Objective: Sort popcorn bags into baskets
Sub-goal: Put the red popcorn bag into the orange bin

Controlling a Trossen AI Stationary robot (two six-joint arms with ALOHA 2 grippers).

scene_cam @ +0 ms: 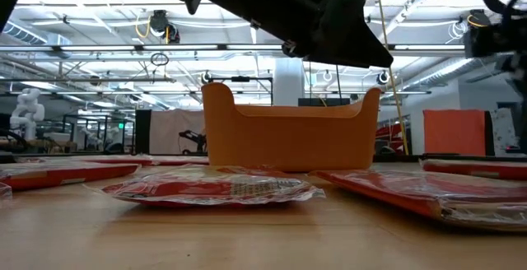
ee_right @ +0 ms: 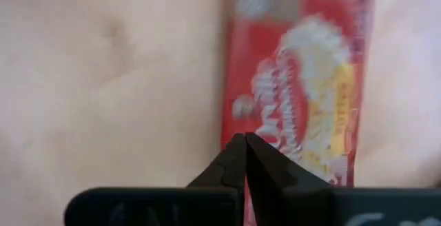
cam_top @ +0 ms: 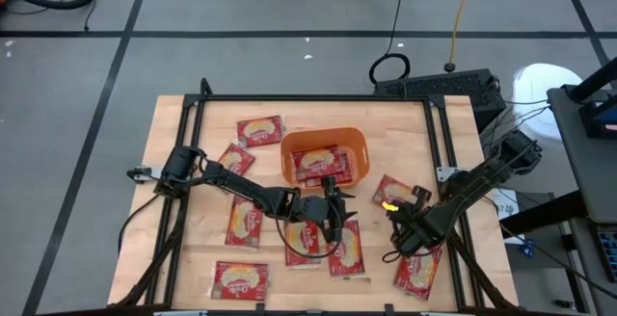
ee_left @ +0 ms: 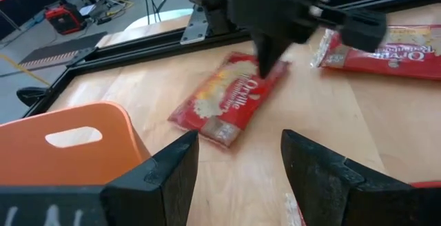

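The right gripper (cam_top: 393,209) sits right of centre in the overhead frame, its fingers (ee_right: 242,158) pinched fully together above a red popcorn bag (cam_top: 392,193) that lies flat on the wooden table (cam_top: 193,143). The tips are clear of the wrapper.

The left gripper (cam_top: 333,203) hangs at centre frame, just below the orange basket (cam_top: 359,146), its jaws standing wide and holding nothing.

The basket already holds a few bags, while others lie scattered around it: upper left, lower left and bottom right.

The closed fingers have no hold on the bag. If the arm lifts, the bag would stay on the table. The two arms are also close together, so a swing toward the basket risks brushing the left gripper.
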